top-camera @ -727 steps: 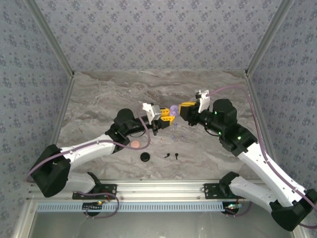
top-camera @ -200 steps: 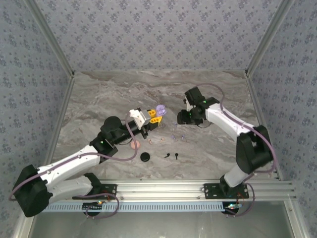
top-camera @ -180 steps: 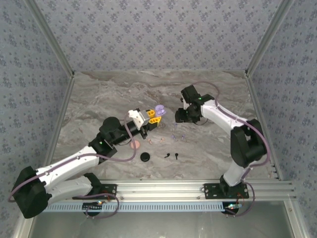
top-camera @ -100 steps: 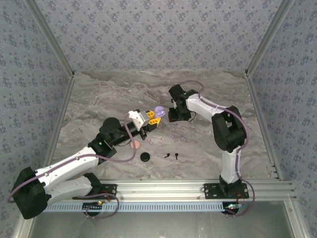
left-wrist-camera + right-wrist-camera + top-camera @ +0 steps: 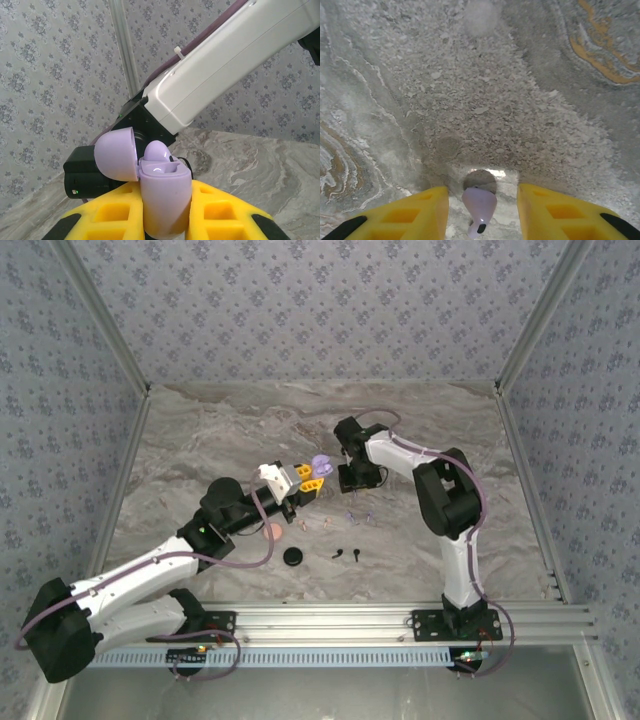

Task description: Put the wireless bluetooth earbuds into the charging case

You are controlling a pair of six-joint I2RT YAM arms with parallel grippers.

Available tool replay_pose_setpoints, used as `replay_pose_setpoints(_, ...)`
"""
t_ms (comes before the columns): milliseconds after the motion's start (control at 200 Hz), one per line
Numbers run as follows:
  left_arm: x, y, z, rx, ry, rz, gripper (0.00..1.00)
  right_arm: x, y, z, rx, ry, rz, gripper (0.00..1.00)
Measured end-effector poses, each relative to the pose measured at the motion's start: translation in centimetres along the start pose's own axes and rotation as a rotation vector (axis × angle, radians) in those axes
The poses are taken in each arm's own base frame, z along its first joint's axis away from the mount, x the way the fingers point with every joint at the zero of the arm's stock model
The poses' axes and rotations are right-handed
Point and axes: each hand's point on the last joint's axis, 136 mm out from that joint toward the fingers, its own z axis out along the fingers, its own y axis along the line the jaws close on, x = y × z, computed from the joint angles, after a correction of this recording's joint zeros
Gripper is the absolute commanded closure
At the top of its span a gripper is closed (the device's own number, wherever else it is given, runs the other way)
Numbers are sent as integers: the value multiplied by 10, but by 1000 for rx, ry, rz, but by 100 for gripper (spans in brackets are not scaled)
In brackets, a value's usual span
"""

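I count three round cases: lilac case [image 5: 320, 461], pink case [image 5: 272, 531], black case [image 5: 293, 556]. Two black earbuds [image 5: 338, 555]. Two lilac earbuds [image 5: 479, 204] for sure; other pale specks [image 5: 368, 518] are too small to count

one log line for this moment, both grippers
left gripper: shut on open lilac case | right gripper: open around lilac earbud, gaps both sides | insert: pending
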Motion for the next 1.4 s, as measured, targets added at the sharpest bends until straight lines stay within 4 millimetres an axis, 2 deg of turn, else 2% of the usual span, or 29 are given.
replay_pose_setpoints(335,0,0,0,0,0,0,100,-1,1,1,19,-1,-16,71)
replay_pose_setpoints(610,-3,1,-2,-5,-7,2,100,-1,-2,1,32,-4,-24,76)
replay_pose_setpoints(810,1,1,-3,-11,0,0,100,-3,3,-10,18,-51,-42,79)
replay_pose_setpoints(1139,4,1,-3,-14,6,-9,100,-9,4,-78,-23,-248,-71,79)
replay_pose_setpoints(1284,4,1,-3,-15,-1,-30,100,-6,4,-121,-66,-378,-98,79)
replay_pose_setpoints(1399,7,2,2,-13,-3,-55,100,-4,5,-163,-114,-508,-126,79)
